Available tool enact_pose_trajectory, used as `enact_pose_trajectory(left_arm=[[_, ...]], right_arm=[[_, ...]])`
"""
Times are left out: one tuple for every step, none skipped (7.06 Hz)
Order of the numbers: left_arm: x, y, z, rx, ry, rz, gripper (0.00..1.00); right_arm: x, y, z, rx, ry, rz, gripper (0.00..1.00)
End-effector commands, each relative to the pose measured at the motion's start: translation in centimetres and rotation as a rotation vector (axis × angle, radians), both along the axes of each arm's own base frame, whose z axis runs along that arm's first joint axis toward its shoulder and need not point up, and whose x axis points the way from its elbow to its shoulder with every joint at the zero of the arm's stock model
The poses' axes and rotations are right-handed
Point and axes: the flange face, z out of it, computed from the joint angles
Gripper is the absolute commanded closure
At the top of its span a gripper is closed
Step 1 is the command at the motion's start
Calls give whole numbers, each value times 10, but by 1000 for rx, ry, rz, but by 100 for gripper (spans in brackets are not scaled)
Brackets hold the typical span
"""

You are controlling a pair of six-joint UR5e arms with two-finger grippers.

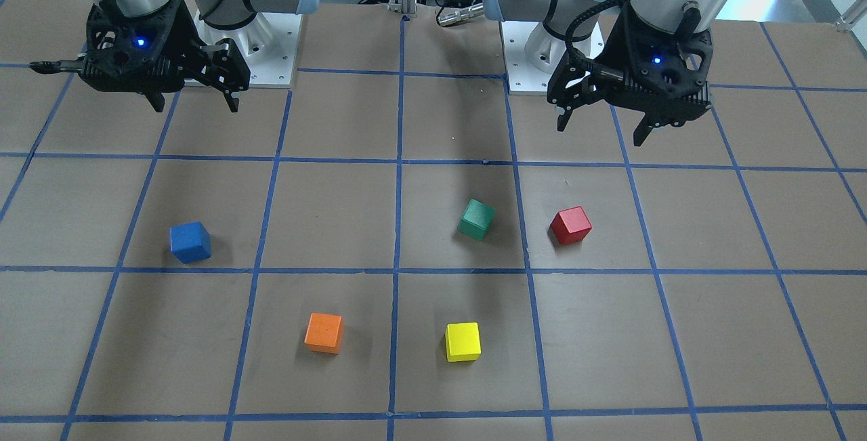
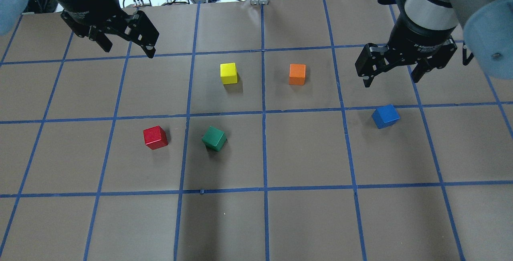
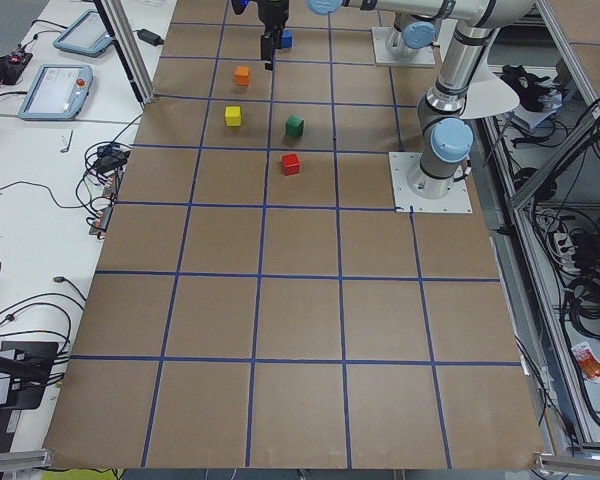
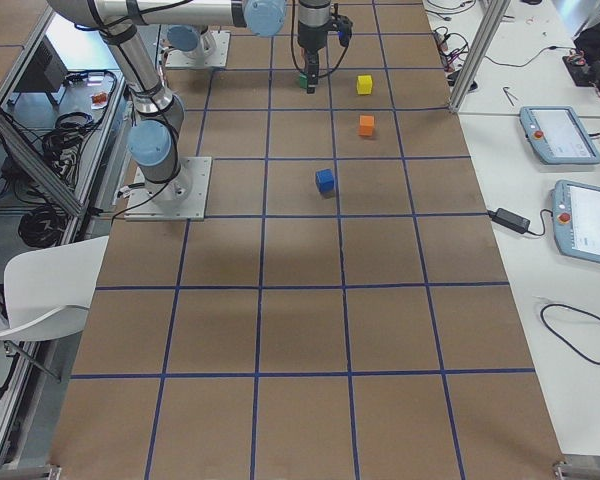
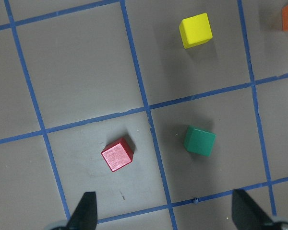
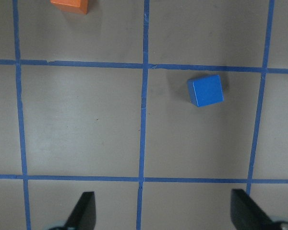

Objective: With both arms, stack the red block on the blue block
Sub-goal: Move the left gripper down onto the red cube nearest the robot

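The red block (image 2: 155,137) lies on the brown table on the left arm's side; it also shows in the front view (image 1: 570,225) and the left wrist view (image 5: 117,155). The blue block (image 2: 385,116) lies on the right arm's side, and shows in the front view (image 1: 189,242) and the right wrist view (image 6: 205,90). My left gripper (image 2: 129,50) hangs open and empty, well above the table and apart from the red block. My right gripper (image 2: 390,80) hangs open and empty above the table, near the blue block but not touching it.
A green cube (image 2: 214,138) lies just right of the red block. A yellow cube (image 2: 228,73) and an orange cube (image 2: 297,74) lie farther from the robot, mid-table. Blue tape lines grid the table (image 2: 304,152). Both arm bases (image 1: 244,55) stand at the robot's edge.
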Motion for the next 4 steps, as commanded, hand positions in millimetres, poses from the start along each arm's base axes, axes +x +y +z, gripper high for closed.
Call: enact_pose_trajectory(left_arm=[[-1, 3, 2, 2, -11, -4, 0], [-1, 3, -1, 11, 4, -2, 0], [-1, 4, -3, 17, -3, 0, 0], [-1, 6, -9, 35, -8, 38, 0]], right_arm=[[0, 0, 0, 0, -3, -3, 0], [0, 0, 0, -1, -1, -3, 0], [0, 0, 0, -1, -1, -3, 0], [0, 0, 0, -1, -1, -3, 0]])
